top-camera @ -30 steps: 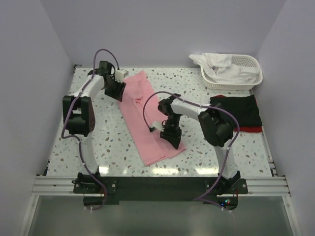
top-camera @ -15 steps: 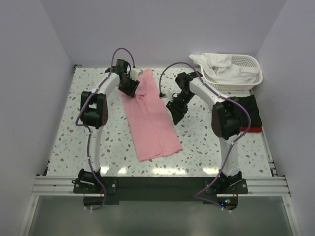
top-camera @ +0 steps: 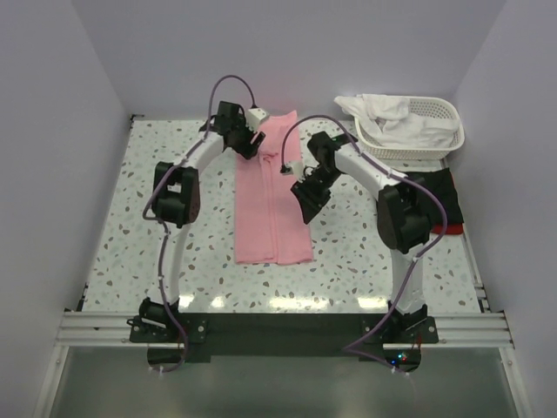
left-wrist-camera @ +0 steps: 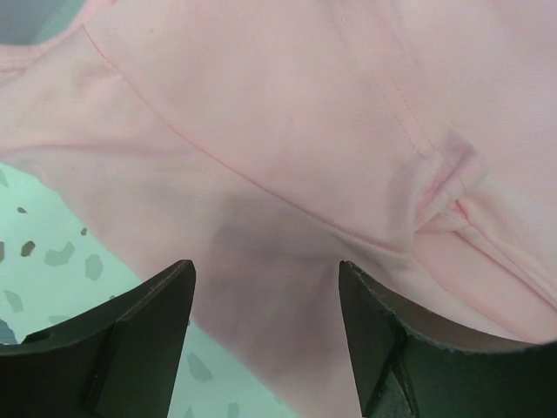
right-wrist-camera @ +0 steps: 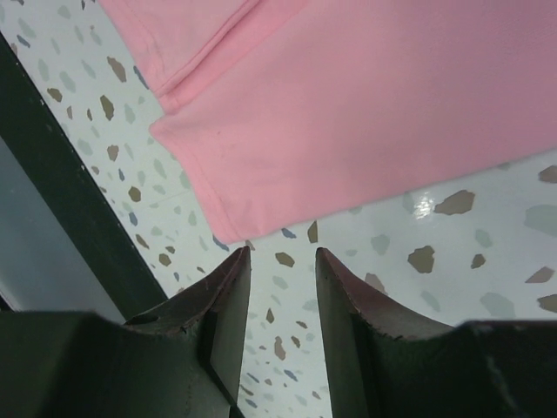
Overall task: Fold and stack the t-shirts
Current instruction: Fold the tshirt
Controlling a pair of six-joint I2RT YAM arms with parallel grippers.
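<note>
The light pink t-shirt (top-camera: 271, 196) is soft matte knit, folded into a long narrow strip with a stitched seam and a small pucker showing in the left wrist view. It lies on the speckled terrazzo table (top-camera: 157, 226), running from the middle of the far edge toward the near edge.

Half a second ago the strip lay slanted; now it lies straighter, about parallel to the side edges, and its far end has shifted right.

The left gripper (left-wrist-camera: 265, 279) hovers over the shirt's far end with its jaws wide apart, gripping nothing. The right gripper (right-wrist-camera: 283, 261) sits at the strip's right edge, over bare table just beside the hem. Its jaws are only narrowly parted, and nothing is between them.

By the right edge lies a folded black t-shirt (top-camera: 418, 193) on a red one (top-camera: 446, 229). In the far right corner stands a white lattice basket (top-camera: 409, 150) holding crumpled white cloth (top-camera: 387, 117). Both are well apart from the pink strip.
</note>
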